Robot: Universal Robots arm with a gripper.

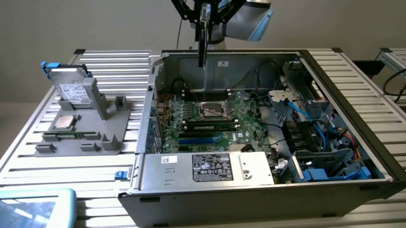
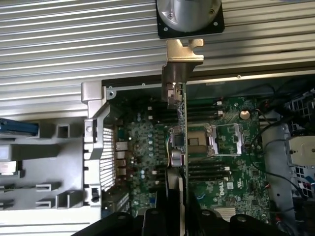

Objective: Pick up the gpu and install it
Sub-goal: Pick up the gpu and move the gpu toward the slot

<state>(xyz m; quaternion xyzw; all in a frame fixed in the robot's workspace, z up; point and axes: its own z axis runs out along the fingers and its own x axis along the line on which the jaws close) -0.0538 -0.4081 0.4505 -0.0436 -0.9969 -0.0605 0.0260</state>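
My gripper (image 1: pixel 203 10) hangs above the back of the open computer case (image 1: pixel 381 161), shut on the gpu (image 1: pixel 201 45). The card hangs edge-on and upright over the case's rear wall. In the wrist view the gpu (image 2: pixel 178 162) shows as a thin dark edge running between my fingers (image 2: pixel 153 220), and its silver end bracket (image 2: pixel 181 64) points away from them. Below it lies the green motherboard (image 2: pixel 147 142) with its CPU socket (image 2: pixel 202 140). The card hangs in the air, clear of the board.
A grey fixture (image 1: pixel 89 137) on the slatted table at the exterior view's left holds a silver drive (image 1: pixel 71 88) and a small CPU chip (image 1: pixel 65 121). Inside the case are the power supply (image 1: pixel 203 168), RAM sticks (image 1: pixel 209 127) and cables (image 1: pixel 298 128). A light blue-framed touchscreen tablet lies at the front left.
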